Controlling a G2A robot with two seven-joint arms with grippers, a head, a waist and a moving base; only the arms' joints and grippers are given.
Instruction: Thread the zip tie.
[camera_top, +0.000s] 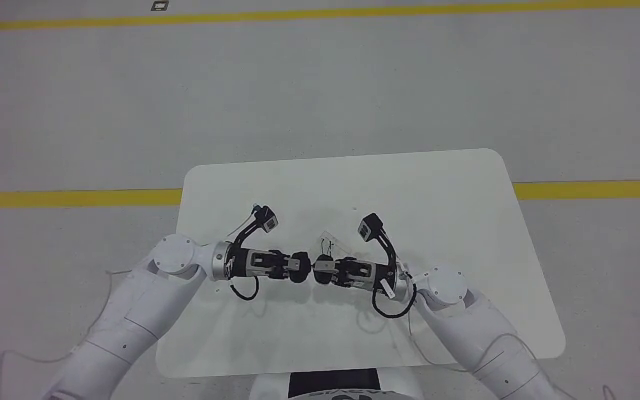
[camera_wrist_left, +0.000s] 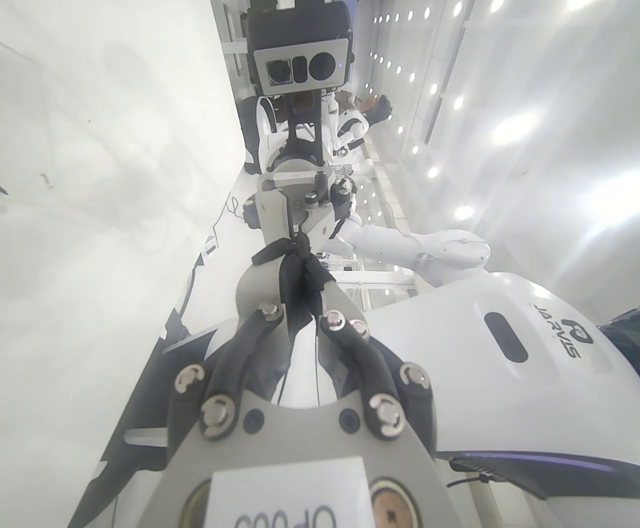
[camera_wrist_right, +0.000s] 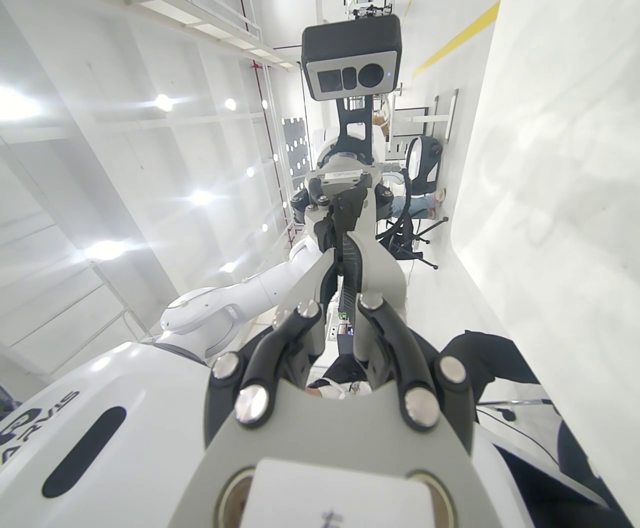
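Right wrist view: possibly one zip tie (camera_wrist_right: 350, 272)

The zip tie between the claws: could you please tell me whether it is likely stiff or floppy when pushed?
Probably springy rather than limp: the zip tie shows as a narrow strip curving gently in the right claw. Likely light: a pinch alone holds it above the table. Its ribbed face should resist slipping.

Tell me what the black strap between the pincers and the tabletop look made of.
Black ribbed strap: likely matte moulded plastic, given its even cross ridges. White rounded table: smooth, hard, faintly sheened surface; laminate or plastic, cannot tell which.
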